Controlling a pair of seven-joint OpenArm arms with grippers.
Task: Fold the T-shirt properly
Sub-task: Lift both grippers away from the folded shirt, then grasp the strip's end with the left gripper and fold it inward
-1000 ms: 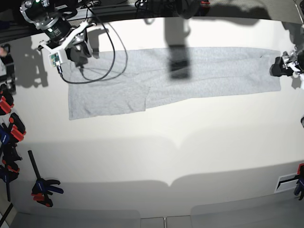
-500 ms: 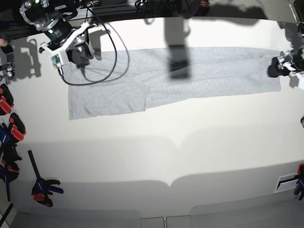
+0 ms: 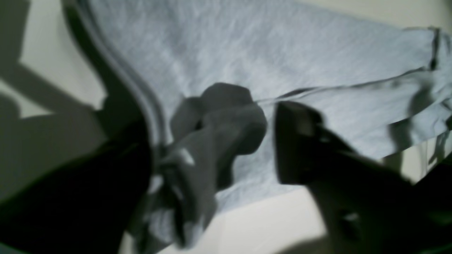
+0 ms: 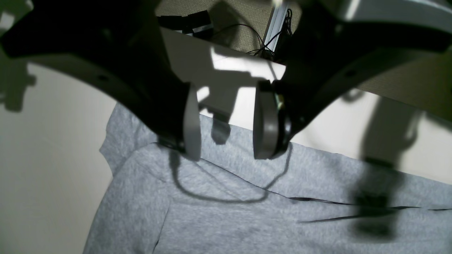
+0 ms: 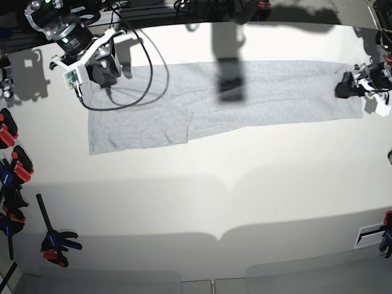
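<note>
Two arms work opposite ends of the T-shirt, which lies flat as a long grey band across the far part of the table, already folded lengthwise with a shorter flap hanging lower at its base-view left end. Right gripper hovers over that left end, near the shirt's far edge; its fingers stand apart with nothing between them, clear of the cloth. A black cable loops from that arm down over the shirt. Left gripper sits at the shirt's other end, right at the short edge. Left wrist view is blurred: dark fingers straddle a fold line in the cloth with a gap between them, but whether they pinch fabric, cannot tell. Fold seams show as dark lines in both wrist views. Clamps with orange and blue handles lie beyond the shirt's left end, along the table's edge, well apart from the cloth. Plain grey side faces up; no lettering visible.
</note>
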